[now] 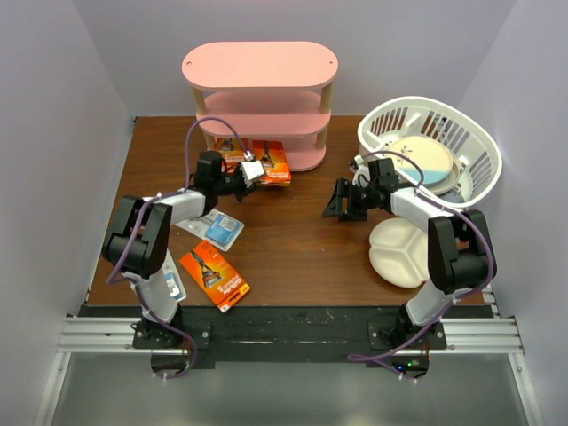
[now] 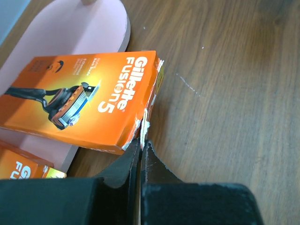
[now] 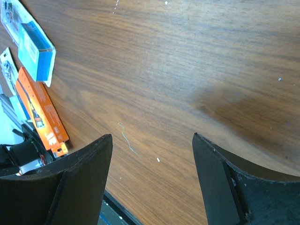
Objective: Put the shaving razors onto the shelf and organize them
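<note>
The pink three-tier shelf (image 1: 260, 64) stands at the back centre. My left gripper (image 1: 251, 174) is shut on the torn corner flap of an orange razor pack (image 2: 79, 101), which lies partly on the shelf's bottom board (image 2: 79, 33). This pack shows in the top view (image 1: 272, 163) too. A second orange pack (image 1: 231, 158) lies beside it, with only its corner showing in the left wrist view (image 2: 18, 165). A third orange pack (image 1: 215, 276) and a white-and-blue pack (image 1: 217, 228) lie on the table front left. Another white-and-blue pack (image 1: 173, 284) is partly under my left arm. My right gripper (image 1: 341, 201) is open and empty over bare wood.
A white slatted basket (image 1: 475, 146) holding plates stands at the back right. A white divided plate (image 1: 404, 253) lies in front of it beside my right arm. The right wrist view shows the white-and-blue pack (image 3: 33, 51) and the orange pack (image 3: 42, 112) at its left.
</note>
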Tool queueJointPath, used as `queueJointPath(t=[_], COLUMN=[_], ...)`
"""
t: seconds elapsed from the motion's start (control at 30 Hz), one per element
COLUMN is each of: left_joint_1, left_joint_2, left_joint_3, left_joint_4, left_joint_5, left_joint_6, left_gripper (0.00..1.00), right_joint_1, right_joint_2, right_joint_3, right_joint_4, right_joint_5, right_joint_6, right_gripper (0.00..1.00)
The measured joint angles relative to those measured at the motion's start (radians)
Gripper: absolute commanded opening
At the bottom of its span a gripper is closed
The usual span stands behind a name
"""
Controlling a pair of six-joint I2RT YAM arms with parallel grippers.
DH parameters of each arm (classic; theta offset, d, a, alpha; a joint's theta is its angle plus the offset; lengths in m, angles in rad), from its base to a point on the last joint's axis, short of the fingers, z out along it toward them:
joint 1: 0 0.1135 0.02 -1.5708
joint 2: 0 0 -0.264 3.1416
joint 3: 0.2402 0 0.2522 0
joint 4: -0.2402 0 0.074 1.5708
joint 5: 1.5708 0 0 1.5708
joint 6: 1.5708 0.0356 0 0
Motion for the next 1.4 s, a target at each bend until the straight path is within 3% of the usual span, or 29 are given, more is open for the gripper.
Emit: queueJointPath(t=[0.13, 0.37, 0.83, 0.9, 0.93, 1.0, 1.03, 1.13, 1.4], left_joint_1=[0.007, 0.009, 0.013, 0.014, 0.014, 0.014, 0.014, 0.014, 0.015], left_joint_2=[0.025, 0.109, 0.057, -0.003, -0.044, -0.138, -0.187, -0.335, -0.615], left_joint_3=[0.021, 0.158, 0.108, 0.065, 0.040, -0.011, -0.035, -0.120, -0.181], left_joint_4=[-0.005, -0.056, -0.120, -0.132, -0.137, -0.139, -0.139, -0.135, -0.201], left_joint_5=[-0.023, -0.134, -0.185, -0.178, -0.176, -0.175, -0.175, -0.183, -0.335], left_joint_6=[-0.016, -0.080, -0.086, -0.096, -0.107, -0.130, -0.145, -0.209, -0.362], left_gripper=[0.07, 0.28, 0.40, 0.33, 0.31, 0.05, 0.00, 0.00, 0.00], right_joint_1=[0.000, 0.000, 0.003, 0.011, 0.020, 0.051, 0.069, 0.145, 0.312], right_joint_2=[0.027, 0.092, 0.118, 0.118, 0.117, 0.115, 0.115, 0.135, 0.326], right_joint_3=[0.015, 0.069, 0.110, 0.113, 0.115, 0.118, 0.126, 0.196, 0.452], right_joint_4=[0.005, 0.014, 0.044, 0.060, 0.076, 0.124, 0.136, 0.165, 0.238], right_joint_5=[0.000, -0.003, -0.027, -0.026, -0.020, -0.002, 0.011, 0.050, 0.175], right_joint_6=[0.001, 0.012, 0.022, 0.012, -0.003, -0.037, -0.058, -0.143, -0.450], right_gripper=[0.73, 0.73, 0.68, 0.65, 0.58, 0.44, 0.31, 0.18, 0.11])
